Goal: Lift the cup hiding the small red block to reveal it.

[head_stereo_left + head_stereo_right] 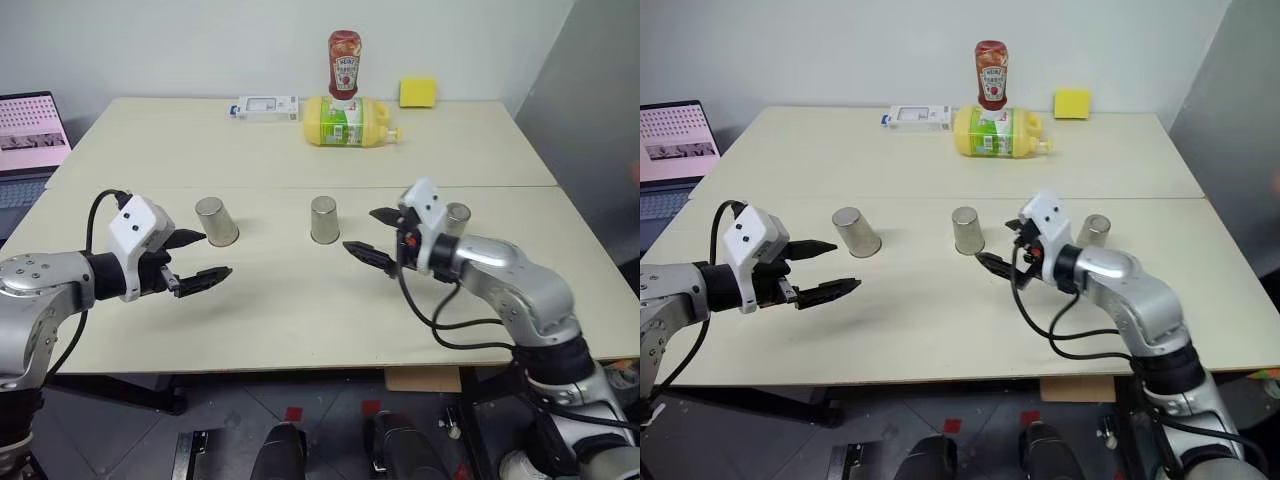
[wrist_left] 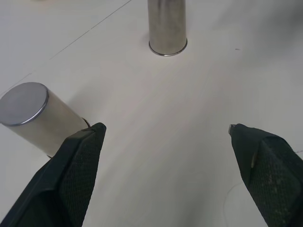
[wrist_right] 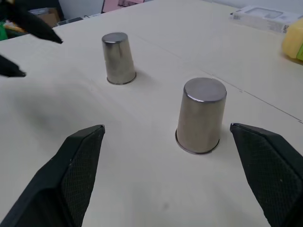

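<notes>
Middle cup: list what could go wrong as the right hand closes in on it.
1. The three upside-down cups look identical, so the middle cup may not hide the red block; nothing shows which does.
2. The open right hand stands close beside the right cup; the arm could knock it over.
3. The cup is smooth, shiny and tapered, so it might slip from the fingers when lifted.

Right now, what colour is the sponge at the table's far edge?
Yellow; the sponge shows best in the left eye view.

Both arms fwd, left gripper [image 1: 198, 256] & right gripper [image 1: 372, 234] jaws apart, seemingly empty.
</notes>
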Controlling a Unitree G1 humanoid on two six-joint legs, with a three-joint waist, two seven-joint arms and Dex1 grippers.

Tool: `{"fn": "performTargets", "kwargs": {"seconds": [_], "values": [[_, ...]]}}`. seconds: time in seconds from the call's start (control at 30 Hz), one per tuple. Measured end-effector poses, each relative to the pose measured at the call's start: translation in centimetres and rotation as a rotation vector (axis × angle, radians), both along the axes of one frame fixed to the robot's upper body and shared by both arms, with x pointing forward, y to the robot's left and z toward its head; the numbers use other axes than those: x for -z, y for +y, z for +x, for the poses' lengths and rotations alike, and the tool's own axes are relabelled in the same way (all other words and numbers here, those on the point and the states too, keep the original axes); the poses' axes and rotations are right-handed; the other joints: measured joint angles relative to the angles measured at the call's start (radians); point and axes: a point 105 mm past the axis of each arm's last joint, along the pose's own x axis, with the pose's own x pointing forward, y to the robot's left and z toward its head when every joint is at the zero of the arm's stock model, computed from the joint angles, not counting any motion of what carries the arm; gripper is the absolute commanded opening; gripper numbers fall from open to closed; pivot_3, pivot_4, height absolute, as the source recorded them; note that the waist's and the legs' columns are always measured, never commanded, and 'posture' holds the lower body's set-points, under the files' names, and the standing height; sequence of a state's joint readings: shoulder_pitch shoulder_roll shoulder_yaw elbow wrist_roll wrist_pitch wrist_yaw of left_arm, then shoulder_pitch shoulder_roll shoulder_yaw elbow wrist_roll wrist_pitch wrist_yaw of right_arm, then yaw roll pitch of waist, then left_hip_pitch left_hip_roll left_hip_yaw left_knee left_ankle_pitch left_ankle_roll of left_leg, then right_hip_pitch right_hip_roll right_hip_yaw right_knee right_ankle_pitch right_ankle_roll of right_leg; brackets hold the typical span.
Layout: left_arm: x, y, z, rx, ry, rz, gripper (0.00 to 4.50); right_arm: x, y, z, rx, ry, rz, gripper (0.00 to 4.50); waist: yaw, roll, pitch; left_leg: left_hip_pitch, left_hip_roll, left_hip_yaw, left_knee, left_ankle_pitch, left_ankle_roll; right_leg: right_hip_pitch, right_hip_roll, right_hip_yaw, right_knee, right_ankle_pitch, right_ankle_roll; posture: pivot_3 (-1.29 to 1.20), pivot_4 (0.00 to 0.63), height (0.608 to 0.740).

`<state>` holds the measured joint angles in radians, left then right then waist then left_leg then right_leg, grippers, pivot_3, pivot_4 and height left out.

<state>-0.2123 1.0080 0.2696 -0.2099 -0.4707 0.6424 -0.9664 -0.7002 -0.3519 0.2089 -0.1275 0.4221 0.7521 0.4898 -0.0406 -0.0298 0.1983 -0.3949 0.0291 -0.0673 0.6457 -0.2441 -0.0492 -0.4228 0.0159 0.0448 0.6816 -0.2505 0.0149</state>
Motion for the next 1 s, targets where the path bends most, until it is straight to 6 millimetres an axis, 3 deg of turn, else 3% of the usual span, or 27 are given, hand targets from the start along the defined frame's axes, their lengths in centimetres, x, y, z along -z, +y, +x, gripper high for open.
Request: {"fn": "performTargets", "kwargs": {"seconds": [0.33,0.53,0.7,0.87,1.0], "values": [[-0.2,0.1,0.1,-0.002,-0.003,0.001,4.43,0.1,4.9,5.3,0.047,0.015,-0.041,4.50,-0.002,0.000,0.000,-0.002,0.000,-0.001,0.000,0.000,0.000,-0.002,0.000,-0.001,0.000,0.003,-0.005,0.00,0.150,0.740],[-0.1,0.1,0.1,-0.002,-0.002,0.003,4.43,0.9,5.7,7.0,0.068,0.015,-0.077,4.50,-0.003,0.000,0.000,-0.002,0.000,-0.001,-0.001,0.000,0.000,-0.002,0.000,-0.001,0.000,0.003,-0.005,0.00,0.150,0.740],[0.1,0.2,0.1,-0.011,0.002,0.005,4.43,2.7,5.3,8.2,0.112,0.046,-0.115,4.50,-0.009,0.000,0.000,-0.002,0.000,-0.001,-0.001,0.000,0.000,-0.002,0.000,-0.001,0.000,0.003,-0.005,0.00,0.150,0.740],[0.0,0.1,0.0,-0.013,-0.005,0.010,4.43,3.6,5.5,8.4,0.119,0.089,-0.119,4.50,-0.015,0.000,0.000,-0.002,0.000,-0.001,-0.001,0.000,0.000,-0.002,0.000,-0.001,0.000,0.003,-0.005,0.00,0.150,0.740],[0.0,0.0,0.0,-0.012,-0.009,0.012,4.50,4.5,5.7,8.3,0.116,0.134,-0.096,3.77,-0.016,0.000,0.000,-0.002,0.000,-0.001,-0.001,0.000,0.000,-0.002,0.000,-0.001,0.000,0.003,-0.005,0.00,0.150,0.740]]}}
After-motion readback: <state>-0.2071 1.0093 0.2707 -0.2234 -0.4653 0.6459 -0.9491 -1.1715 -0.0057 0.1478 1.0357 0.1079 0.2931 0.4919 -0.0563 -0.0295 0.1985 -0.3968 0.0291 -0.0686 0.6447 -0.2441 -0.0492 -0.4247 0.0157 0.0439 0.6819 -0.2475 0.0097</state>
